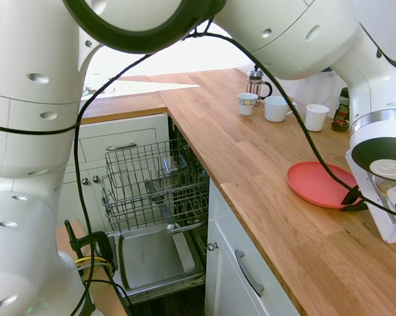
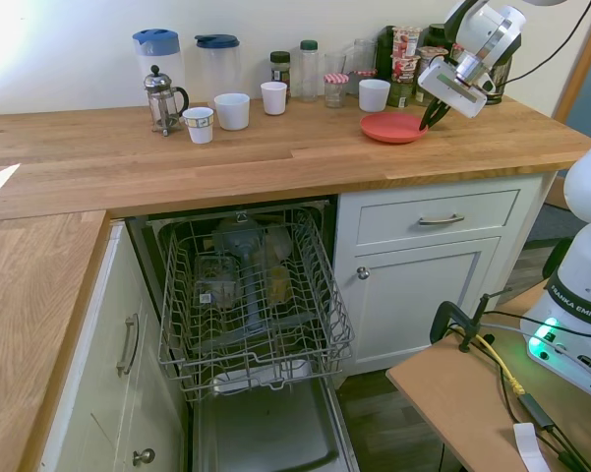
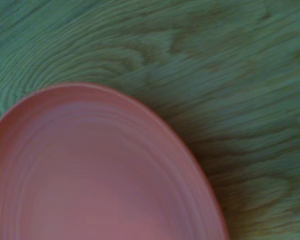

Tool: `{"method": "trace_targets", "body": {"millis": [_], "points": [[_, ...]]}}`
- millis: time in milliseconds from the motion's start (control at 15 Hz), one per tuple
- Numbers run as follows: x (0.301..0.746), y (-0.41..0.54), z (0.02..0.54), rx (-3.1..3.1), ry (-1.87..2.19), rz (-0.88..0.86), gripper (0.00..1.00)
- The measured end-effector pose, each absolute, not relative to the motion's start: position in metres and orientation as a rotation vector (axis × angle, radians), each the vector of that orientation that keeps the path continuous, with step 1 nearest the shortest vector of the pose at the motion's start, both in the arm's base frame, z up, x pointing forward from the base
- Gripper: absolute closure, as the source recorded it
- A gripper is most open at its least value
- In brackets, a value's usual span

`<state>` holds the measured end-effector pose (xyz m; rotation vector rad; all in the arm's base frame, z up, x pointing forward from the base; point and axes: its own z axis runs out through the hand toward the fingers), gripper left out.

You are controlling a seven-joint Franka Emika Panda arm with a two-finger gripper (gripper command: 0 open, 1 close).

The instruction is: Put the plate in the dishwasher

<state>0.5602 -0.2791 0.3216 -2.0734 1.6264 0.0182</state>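
Note:
The coral-pink plate lies flat on the wooden counter, near its back right end. My gripper has come down at the plate's right rim, fingers open with a small gap that seems to straddle the edge. The wrist view is filled by the plate from close by, with the wood grain beside it. The dishwasher stands open under the counter, its grey wire rack pulled out over the lowered door.
White mugs, a French press, jugs and jars line the back of the counter. White cabinets with metal handles flank the dishwasher. The rack holds a few items.

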Motion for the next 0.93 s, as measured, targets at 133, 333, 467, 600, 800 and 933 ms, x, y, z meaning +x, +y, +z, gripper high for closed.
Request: {"method": "trace_targets", "body": {"millis": [133, 333, 467, 600, 800, 933], "points": [[0.563, -0.273, 0.334, -2.086, 1.604, -0.003, 1.00], [0.571, -0.250, 0.375, -2.133, 1.542, -0.062, 1.00], [0.575, -0.219, 0.402, -2.208, 1.509, -0.095, 1.00], [0.581, -0.164, 0.425, -2.304, 1.459, -0.130, 1.00], [0.581, -0.059, 0.442, -2.435, 1.338, -0.164, 1.00], [0.574, 0.006, 0.441, -2.522, 1.256, -0.172, 1.00]]}}
